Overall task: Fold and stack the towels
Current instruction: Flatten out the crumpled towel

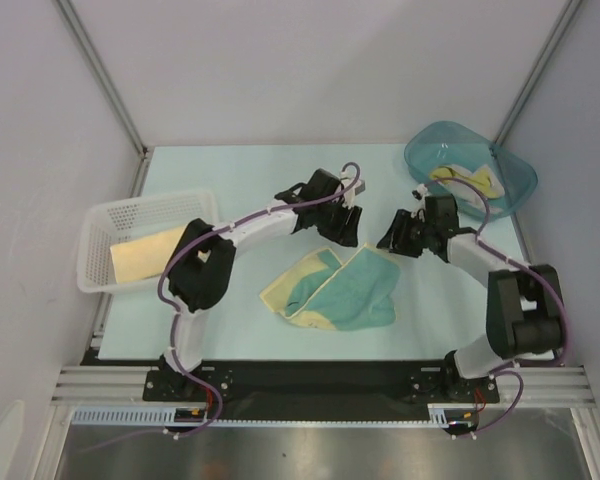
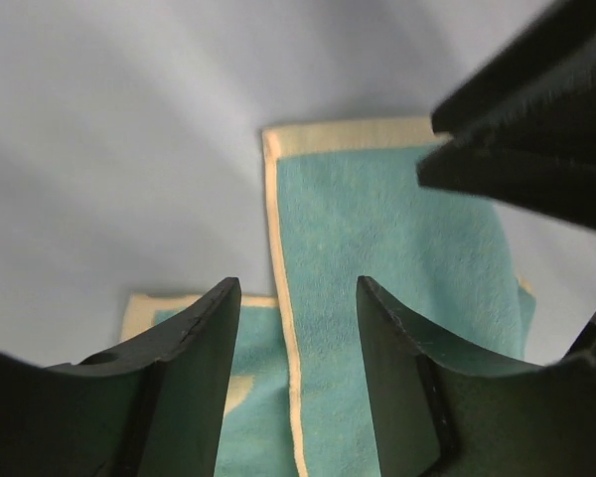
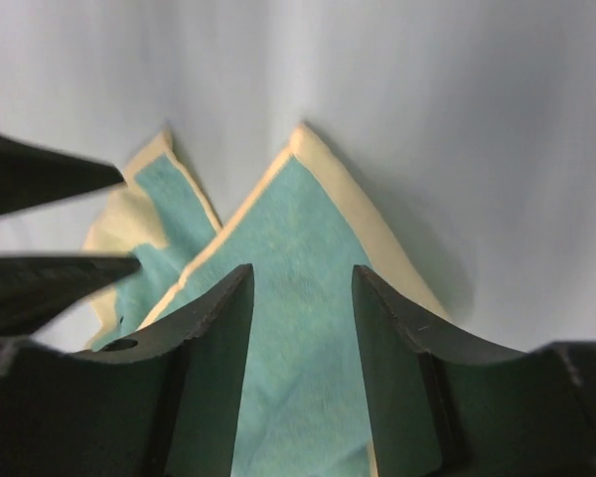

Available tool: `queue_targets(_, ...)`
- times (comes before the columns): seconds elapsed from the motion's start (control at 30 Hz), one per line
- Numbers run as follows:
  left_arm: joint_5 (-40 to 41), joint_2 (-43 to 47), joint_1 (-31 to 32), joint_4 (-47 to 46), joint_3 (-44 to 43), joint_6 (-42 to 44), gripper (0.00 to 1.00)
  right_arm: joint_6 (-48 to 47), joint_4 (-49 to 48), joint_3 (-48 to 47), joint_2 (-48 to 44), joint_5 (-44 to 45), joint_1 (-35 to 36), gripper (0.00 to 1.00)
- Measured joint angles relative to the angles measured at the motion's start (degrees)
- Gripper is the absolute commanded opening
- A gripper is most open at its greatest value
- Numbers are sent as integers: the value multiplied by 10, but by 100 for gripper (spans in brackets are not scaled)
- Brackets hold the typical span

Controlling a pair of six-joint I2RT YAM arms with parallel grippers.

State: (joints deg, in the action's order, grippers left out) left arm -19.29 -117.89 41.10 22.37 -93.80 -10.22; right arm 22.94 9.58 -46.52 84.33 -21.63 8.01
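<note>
**Teal towel mid-table, both grippers parted and empty**

Top view: teal towel (image 1: 345, 290), pale-yellow border, rumpled and part-folded at the centre of the table (image 1: 230, 180). Left gripper (image 1: 345, 228) and right gripper (image 1: 392, 238) sit at its far edge; their jaw gaps are hard to read here. Yellow towel (image 1: 145, 255) lies in the white mesh basket (image 1: 105, 215), partly hidden by the left arm. Cloth (image 1: 465, 180) lies in the teal tub (image 1: 515, 185), pattern unclear.

Left wrist: jaws apart, nothing between them, teal towel below. The other gripper is cut off at upper right.

Right wrist: jaws likewise parted and empty, over a towel corner.
</note>
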Motion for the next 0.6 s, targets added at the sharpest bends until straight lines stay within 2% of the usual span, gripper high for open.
queue_targets(0.2,-43,9,-3,-28,77,-6,57,-55,-13,-97,149,-90,-21,50)
queue_targets(0.4,-86,40,-10,-62,142,-19,57,-127,27,-143,219,-152,-27,52)
queue_targets(0.57,-116,76,-31,-113,187,-47,58,-175,68,-162,240,-180,-27,46)
queue_targets(0.6,-122,80,-34,-120,190,-50,58,-182,75,-162,241,-184,-27,40)
